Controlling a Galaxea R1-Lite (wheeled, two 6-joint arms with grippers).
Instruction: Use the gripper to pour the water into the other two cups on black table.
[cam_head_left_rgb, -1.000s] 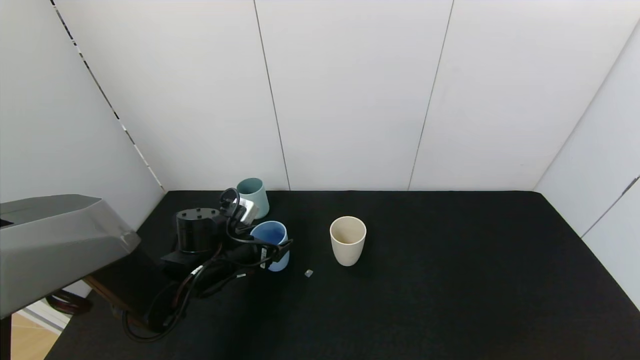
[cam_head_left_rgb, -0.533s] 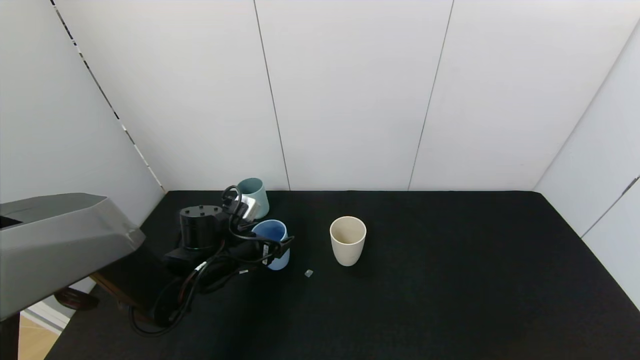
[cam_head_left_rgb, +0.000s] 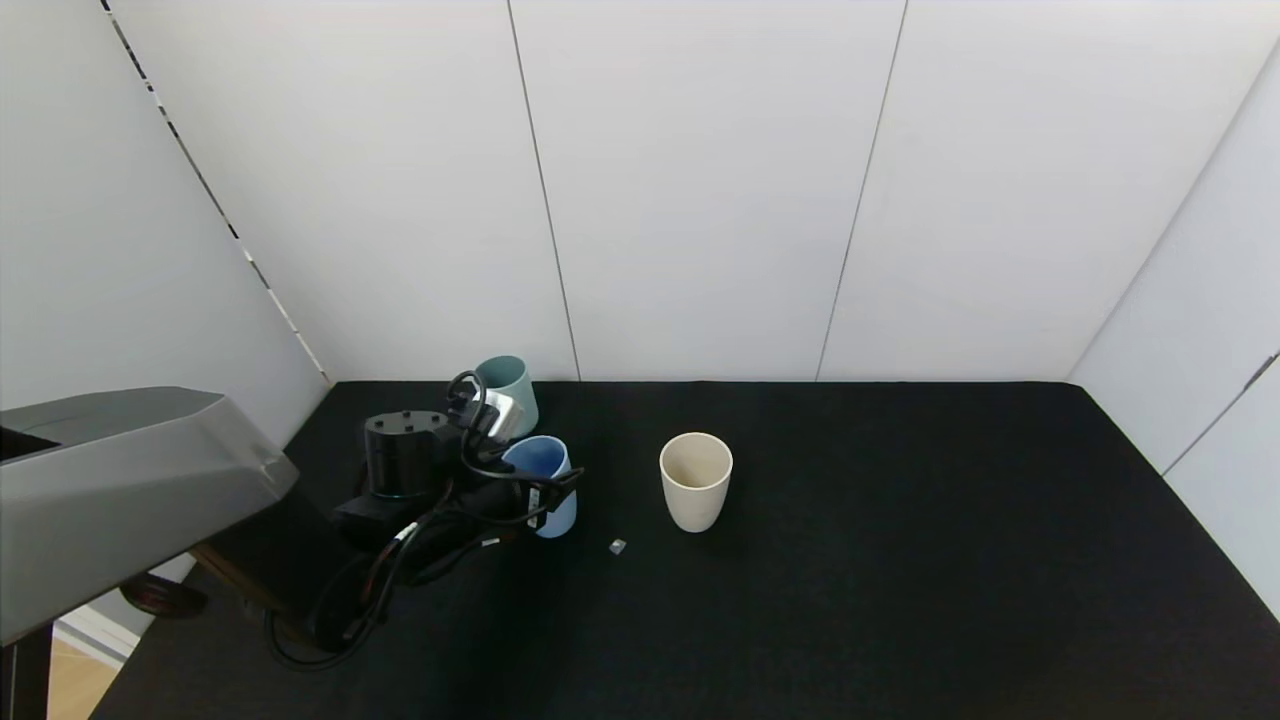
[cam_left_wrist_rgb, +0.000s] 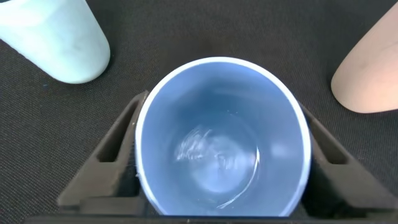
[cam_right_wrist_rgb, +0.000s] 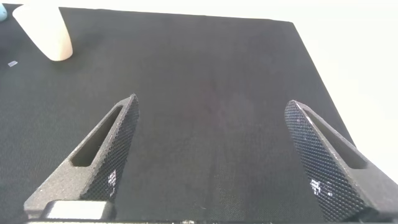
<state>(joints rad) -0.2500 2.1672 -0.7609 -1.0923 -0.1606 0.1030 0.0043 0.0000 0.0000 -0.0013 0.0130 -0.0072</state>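
The left end effector (cam_head_left_rgb: 545, 490) is closing on the blue cup (cam_head_left_rgb: 543, 485) at the left side of the black surface (cam_head_left_rgb: 900, 560), 1 finger (cam_left_wrist_rgb: 109, 162) on each side of the cup. The wrist view looks straight down into that cup (cam_left_wrist_rgb: 221, 134): water sits in the bottom, with ripples catching the light. The cup looks about upright in the head view; whether its base touches the surface cannot be told.

Just behind the left arm, near the back wall, stands the teal cup (cam_head_left_rgb: 506, 394), upright, partly hidden by the wrist's silver box (cam_head_left_rgb: 497, 416) and cables. In the left wrist view the teal cup (cam_left_wrist_rgb: 59, 40) lies close to 1 side of the blue one but apart from it, and the cream cup (cam_left_wrist_rgb: 367, 71) lies off the other side.

The cream cup (cam_head_left_rgb: 696, 481) stands upright and alone toward the middle of the surface, well to the right of the blue cup. A small pale scrap (cam_head_left_rgb: 617, 546) lies on the cloth between them, slightly nearer the robot.

The right end effector (cam_right_wrist_rgb: 214, 162) hangs with fingers spread wide over bare cloth, holding nothing; the cream cup (cam_right_wrist_rgb: 43, 31) shows far off in its view.
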